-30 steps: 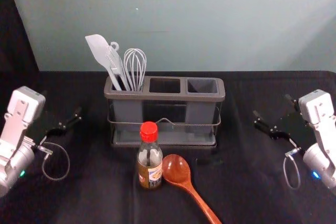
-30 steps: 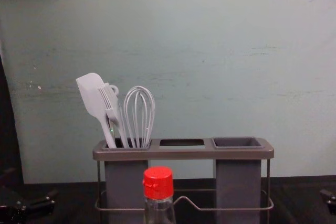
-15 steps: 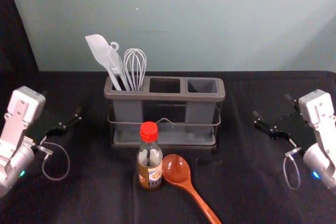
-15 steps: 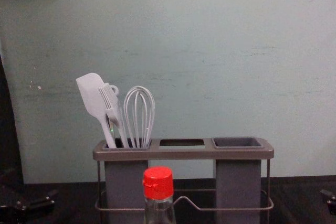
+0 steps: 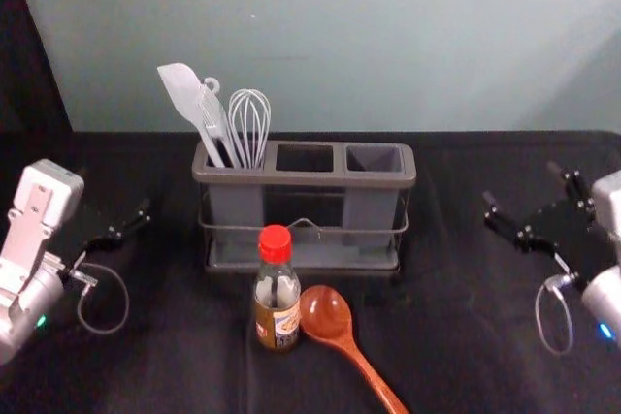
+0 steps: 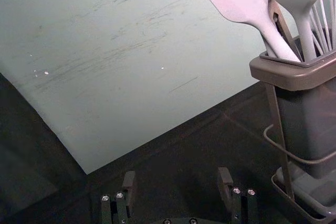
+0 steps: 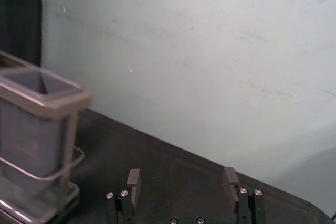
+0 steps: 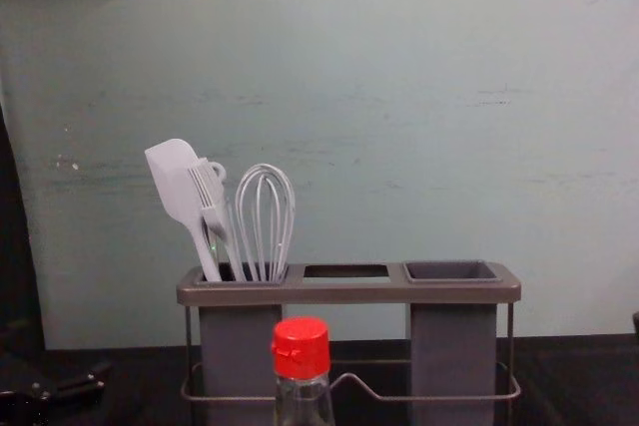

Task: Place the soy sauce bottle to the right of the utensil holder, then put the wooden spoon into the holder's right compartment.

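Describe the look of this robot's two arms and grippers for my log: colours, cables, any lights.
Both the left arm and the right arm have silvery-white, rounded housings. A thin grey cable loops near each wrist. A small green light glows on the left arm, a blue light on the right. The left gripper and right gripper are black, two-fingered, with silvery screws.

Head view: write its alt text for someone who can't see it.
A red-capped soy sauce bottle stands in front of a gray utensil holder, with a wooden spoon lying beside it on the right. White utensils stand in the holder's left compartment; its right compartment is empty. The left claw and right claw are open, one at either side.
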